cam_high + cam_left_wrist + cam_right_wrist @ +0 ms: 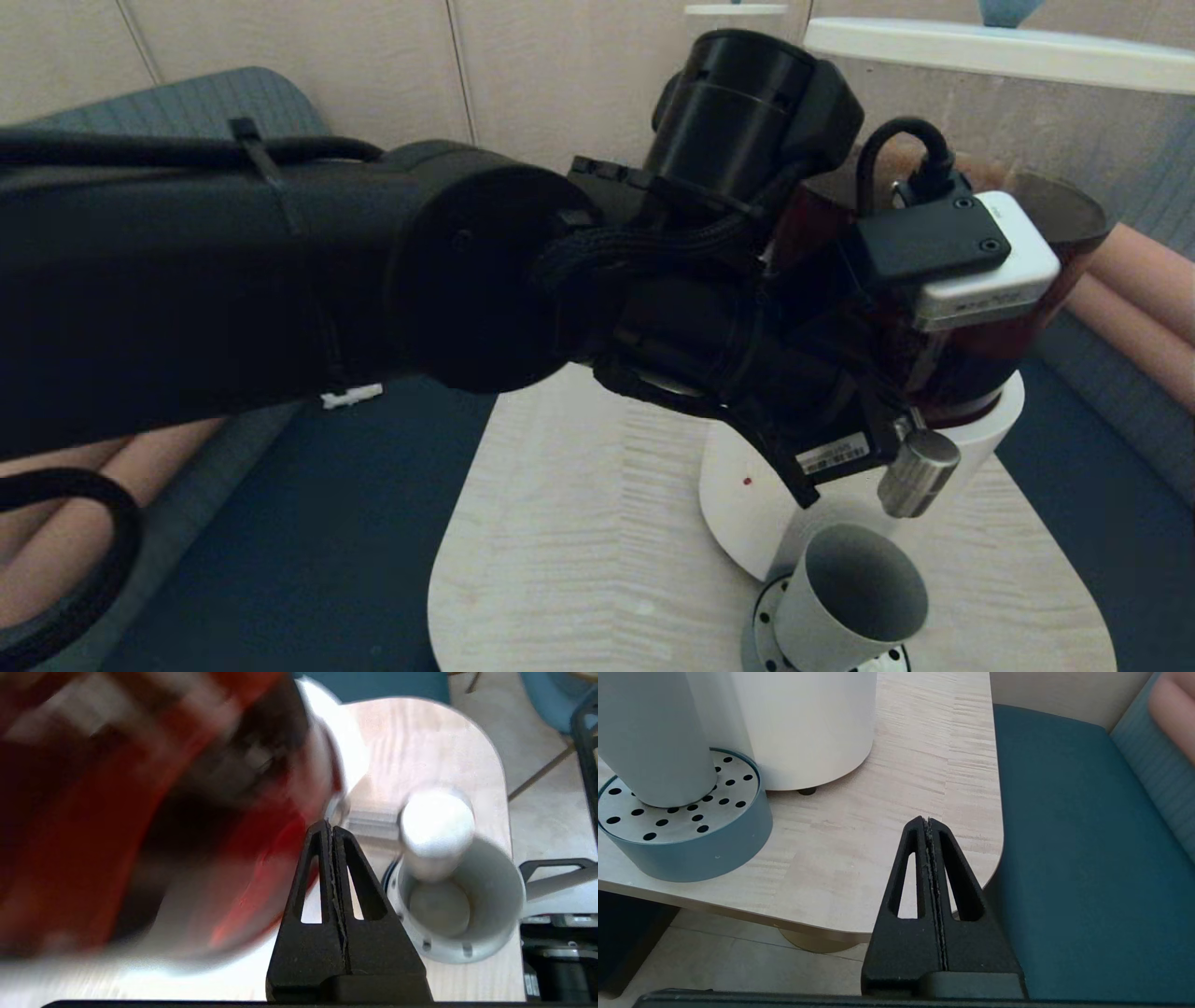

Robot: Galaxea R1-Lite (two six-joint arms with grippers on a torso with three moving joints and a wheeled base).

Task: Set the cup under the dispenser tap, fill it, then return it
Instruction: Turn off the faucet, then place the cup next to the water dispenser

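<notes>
Hovering with fingers pressed together and empty, the left hand (pixel 331 828) is sitting just beside the dispenser tap (pixel 435 830), whose knob is standing directly over the cup (pixel 486 905).

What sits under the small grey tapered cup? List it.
The grey tapered cup stands on a round perforated steel drip tray on the pale wooden table. The holes beneath its base are covered.

A matte grey tapered cup (pixel 845 597) at lower right stands on a grey-rimmed steel drip tray (pixel 677 812) dotted with black holes. Above it, a brushed-steel tap knob (pixel 920 471), dark red-brown liquid, white dispenser base (pixel 738 495), pale wood-grain table (pixel 579 551), teal seat (pixel 1078 858).
</notes>
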